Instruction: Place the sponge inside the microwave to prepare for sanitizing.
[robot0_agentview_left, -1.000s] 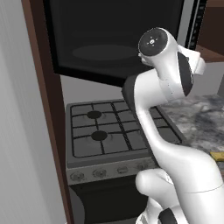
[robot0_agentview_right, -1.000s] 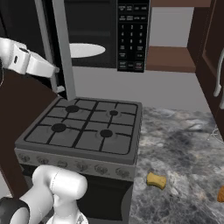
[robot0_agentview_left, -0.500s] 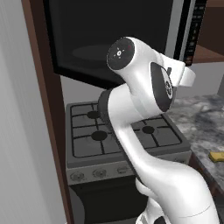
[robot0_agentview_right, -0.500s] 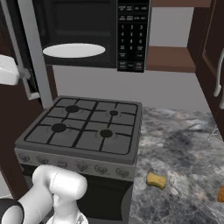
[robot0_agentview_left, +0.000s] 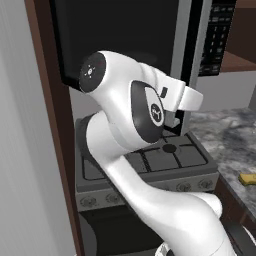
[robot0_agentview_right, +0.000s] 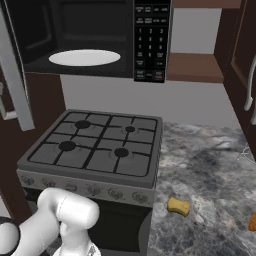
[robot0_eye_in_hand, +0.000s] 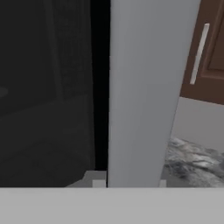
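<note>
The microwave (robot0_agentview_right: 75, 30) hangs above the stove with its door swung wide. Its black cavity and white round plate (robot0_agentview_right: 85, 57) are exposed, and the black button panel (robot0_agentview_right: 151, 40) is on the right. The silver-framed door (robot0_agentview_right: 15, 85) stands at the far left. The sponge (robot0_agentview_right: 178, 205), a small yellowish block, lies on the granite counter right of the stove, also seen as the sponge (robot0_agentview_left: 248, 178). My gripper (robot0_agentview_left: 176, 117) is up at the door's edge (robot0_eye_in_hand: 140, 87), far from the sponge. Its tips are closed on either side of the door's handle, holding it.
The grey gas stove (robot0_agentview_right: 95, 150) sits below the microwave. A granite counter (robot0_agentview_right: 210, 170) runs to its right, with a small orange thing (robot0_agentview_right: 252, 222) at the edge. Brown cabinets with a handle (robot0_eye_in_hand: 199, 52) stand at the right, and a brown side panel (robot0_agentview_left: 50, 125) at the left.
The door has swung further open, exposing more of the cavity and plate. My arm has swept left with it, and the hand has left the right base view.
</note>
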